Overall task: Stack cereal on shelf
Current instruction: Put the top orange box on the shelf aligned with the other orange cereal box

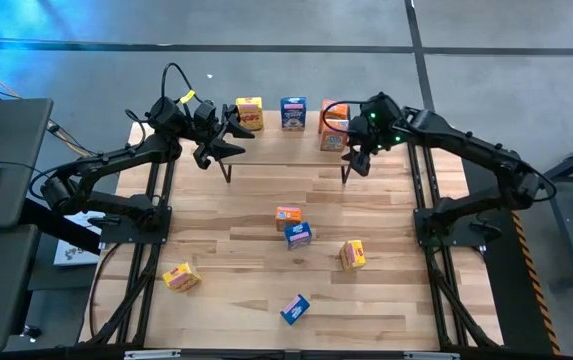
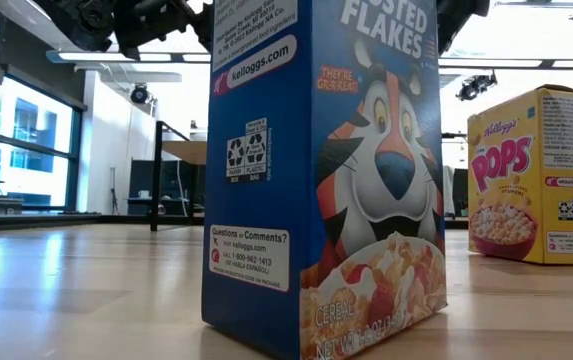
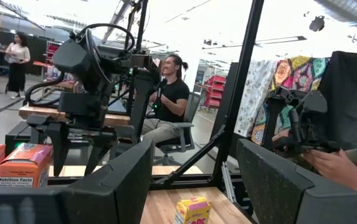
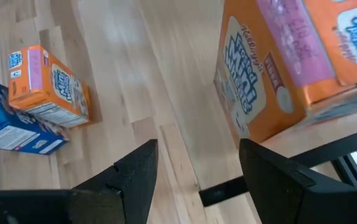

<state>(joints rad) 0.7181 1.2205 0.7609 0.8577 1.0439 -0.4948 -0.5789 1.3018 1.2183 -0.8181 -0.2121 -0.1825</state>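
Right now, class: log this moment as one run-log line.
shelf: yellow, blue, orange boxes on top | table: five boxes loose | left gripper: open, empty, above shelf | right gripper: open, empty, by orange box

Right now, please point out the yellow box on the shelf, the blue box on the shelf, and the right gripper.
yellow box (image 1: 250,113), high view, on its printed front.
blue box (image 1: 293,113), high view, on its front face.
right gripper (image 1: 354,165), high view, between its fingertips.

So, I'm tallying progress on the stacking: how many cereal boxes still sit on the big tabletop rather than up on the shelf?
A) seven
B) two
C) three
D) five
D: the high view shows five on the tabletop: an orange box, two blue boxes and two yellow boxes; the others stand on the shelf.
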